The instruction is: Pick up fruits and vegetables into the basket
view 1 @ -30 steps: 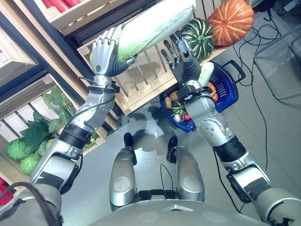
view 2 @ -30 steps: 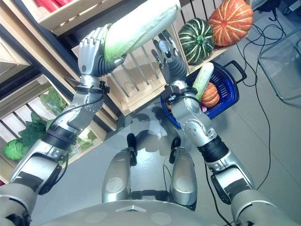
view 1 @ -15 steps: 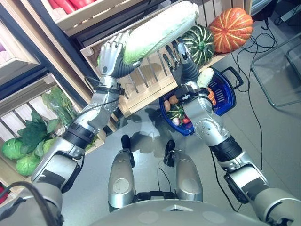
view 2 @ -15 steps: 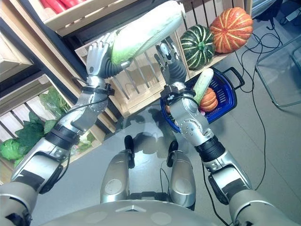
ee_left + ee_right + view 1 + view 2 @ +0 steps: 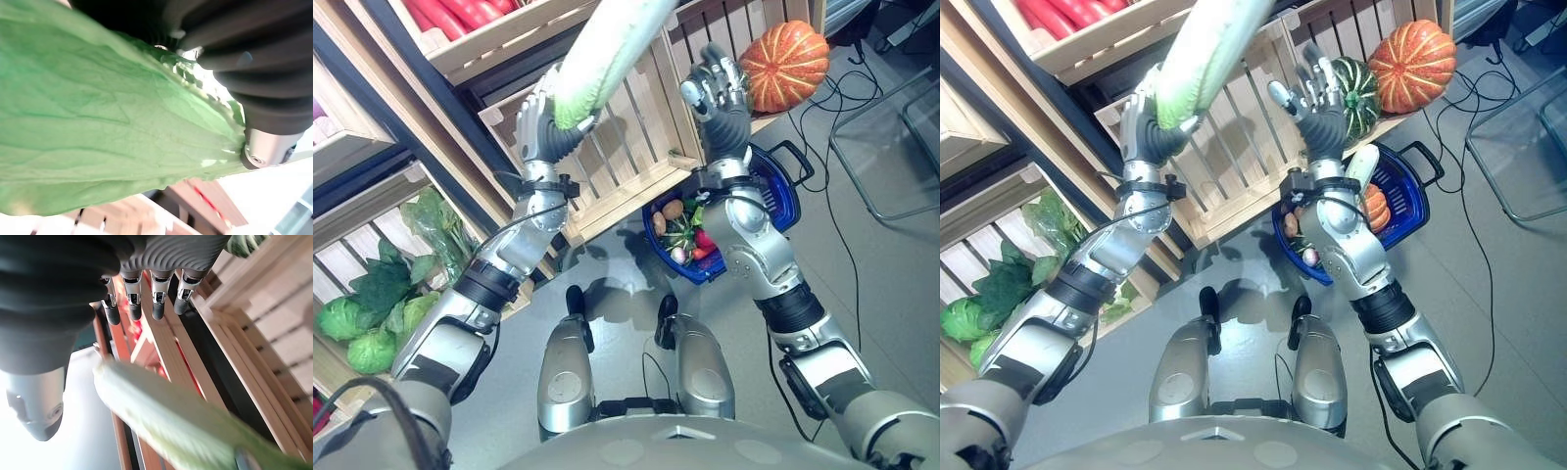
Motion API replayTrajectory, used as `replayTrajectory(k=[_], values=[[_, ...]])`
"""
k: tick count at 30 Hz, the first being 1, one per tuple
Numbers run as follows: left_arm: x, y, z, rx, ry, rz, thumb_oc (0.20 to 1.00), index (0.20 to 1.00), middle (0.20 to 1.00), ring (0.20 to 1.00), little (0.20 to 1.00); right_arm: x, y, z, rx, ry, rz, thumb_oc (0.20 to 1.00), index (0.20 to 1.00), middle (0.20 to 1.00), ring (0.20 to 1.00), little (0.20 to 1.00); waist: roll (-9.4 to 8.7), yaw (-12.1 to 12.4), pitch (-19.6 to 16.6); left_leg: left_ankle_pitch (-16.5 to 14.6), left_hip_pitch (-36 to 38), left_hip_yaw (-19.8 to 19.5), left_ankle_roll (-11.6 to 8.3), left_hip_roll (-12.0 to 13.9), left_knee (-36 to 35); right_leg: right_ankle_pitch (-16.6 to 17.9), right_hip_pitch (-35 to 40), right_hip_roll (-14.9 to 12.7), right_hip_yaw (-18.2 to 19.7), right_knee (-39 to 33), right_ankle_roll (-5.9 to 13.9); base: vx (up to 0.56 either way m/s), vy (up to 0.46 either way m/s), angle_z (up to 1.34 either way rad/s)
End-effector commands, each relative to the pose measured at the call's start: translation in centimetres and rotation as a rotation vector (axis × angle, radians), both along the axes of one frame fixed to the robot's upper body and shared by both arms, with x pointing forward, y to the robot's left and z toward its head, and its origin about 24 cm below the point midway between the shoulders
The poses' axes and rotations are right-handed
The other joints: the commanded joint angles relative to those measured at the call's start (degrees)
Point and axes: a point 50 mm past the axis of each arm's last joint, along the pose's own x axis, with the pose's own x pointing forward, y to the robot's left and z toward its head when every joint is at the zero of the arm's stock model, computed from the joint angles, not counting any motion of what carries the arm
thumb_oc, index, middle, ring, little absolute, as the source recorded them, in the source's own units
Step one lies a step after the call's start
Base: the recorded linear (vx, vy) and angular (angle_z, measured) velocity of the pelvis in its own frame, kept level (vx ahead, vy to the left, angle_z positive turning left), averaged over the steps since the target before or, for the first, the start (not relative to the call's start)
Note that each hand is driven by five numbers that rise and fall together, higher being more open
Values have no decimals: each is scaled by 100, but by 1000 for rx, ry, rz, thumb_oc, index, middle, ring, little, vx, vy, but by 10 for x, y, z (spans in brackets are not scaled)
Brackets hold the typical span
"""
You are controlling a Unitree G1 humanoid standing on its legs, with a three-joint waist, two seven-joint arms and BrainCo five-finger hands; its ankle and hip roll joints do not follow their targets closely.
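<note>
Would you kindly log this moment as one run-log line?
left robot hand: gripping long pale green napa cabbage, raised | right robot hand: open, empty, raised | blue plastic basket: partly filled, on floor

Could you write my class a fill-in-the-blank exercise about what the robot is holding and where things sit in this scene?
1. The long pale green cabbage is gripped by the robot's ____ hand.
2. The right hand is raised with its fingers ____ and holds nothing.
3. The basket on the floor is ____ in colour.
4. The orange pumpkin sits beside a ____ striped squash.

Missing words: left; open; blue; green
</note>
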Motion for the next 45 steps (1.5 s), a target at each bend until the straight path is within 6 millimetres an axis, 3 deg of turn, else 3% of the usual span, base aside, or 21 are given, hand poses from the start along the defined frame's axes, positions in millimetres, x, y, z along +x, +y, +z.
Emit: replayTrajectory(k=[1,9,17,26,39,45], values=[[-16,-5,34,-134,-237,-69,200,200,200,200,200,-14,-6,40,44,-194,-78,1000,1000,1000,1000,1000,5,-105,-339,-849,454,207,14,-118,202,299,431,-100,180,-757,395,0,0,0],[-26,-7,50,-151,-352,-150,200,200,200,200,200,-8,-17,36,129,-149,-61,1000,1000,1000,1000,1000,-14,-50,-411,-907,534,176,17,-137,217,283,575,-103,185,-807,380,26,-9,1],[-27,-16,51,12,-348,-210,200,200,200,200,200,-1,-2,35,135,-141,128,1000,1000,1000,1000,1000,-53,76,-514,-915,644,146,9,-144,170,282,736,-96,111,-879,370,42,-28,5],[-28,-28,40,247,-290,-263,200,200,200,200,200,-9,23,35,141,-143,505,1000,1000,1000,1000,1000,-151,191,-560,-914,712,129,7,-114,126,301,833,-77,30,-942,399,14,-37,6],[-32,-50,36,438,-278,-354,200,200,200,200,200,-16,53,33,113,-117,755,1000,1000,1000,1000,1000,-291,295,-530,-944,725,120,10,-68,117,351,889,-31,-40,-1023,456,-9,-34,5],[-34,-54,39,543,-367,-319,200,200,200,200,200,-10,57,25,124,-33,715,1000,1000,1000,1000,1000,-328,311,-509,-943,703,122,-5,-42,119,372,888,-33,-59,-1055,473,0,0,0]])
